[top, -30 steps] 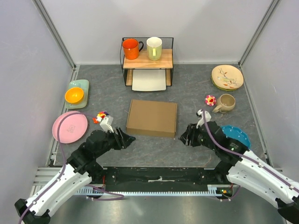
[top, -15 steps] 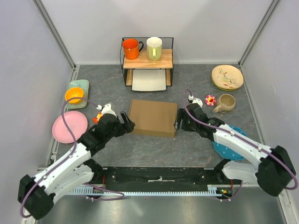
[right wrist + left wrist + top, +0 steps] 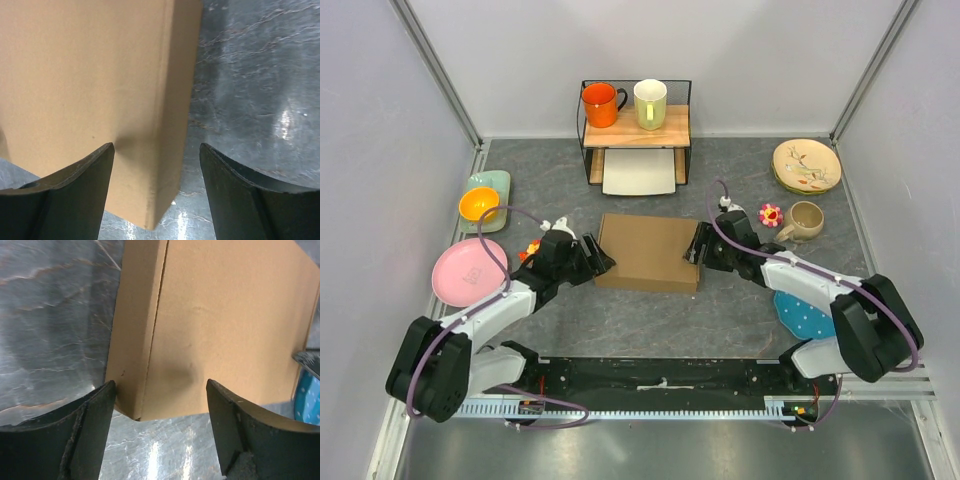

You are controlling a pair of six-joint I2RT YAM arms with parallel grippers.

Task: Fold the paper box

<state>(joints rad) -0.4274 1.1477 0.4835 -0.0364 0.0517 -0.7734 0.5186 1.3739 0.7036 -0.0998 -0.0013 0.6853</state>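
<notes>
The paper box (image 3: 647,252) is a closed, shallow brown cardboard box lying flat in the middle of the grey table. My left gripper (image 3: 592,259) is open at the box's left edge; in the left wrist view its fingers (image 3: 85,430) straddle the near-left corner of the box (image 3: 220,325). My right gripper (image 3: 701,248) is open at the box's right edge; in the right wrist view its fingers (image 3: 235,195) straddle the near-right corner of the box (image 3: 90,75). Neither gripper holds anything.
A wire shelf (image 3: 635,128) with an orange mug (image 3: 601,104), a pale mug (image 3: 650,103) and a white tray (image 3: 639,172) below stands behind the box. Left: an orange bowl (image 3: 479,204), pink plate (image 3: 470,271), small toy (image 3: 532,248). Right: a patterned plate (image 3: 806,165), beige cup (image 3: 804,220), flower toy (image 3: 770,214), blue plate (image 3: 802,312).
Both arms have reached forward and inward from the near side, and the open grippers now sit at the box's left and right edges. The box has shifted slightly.
</notes>
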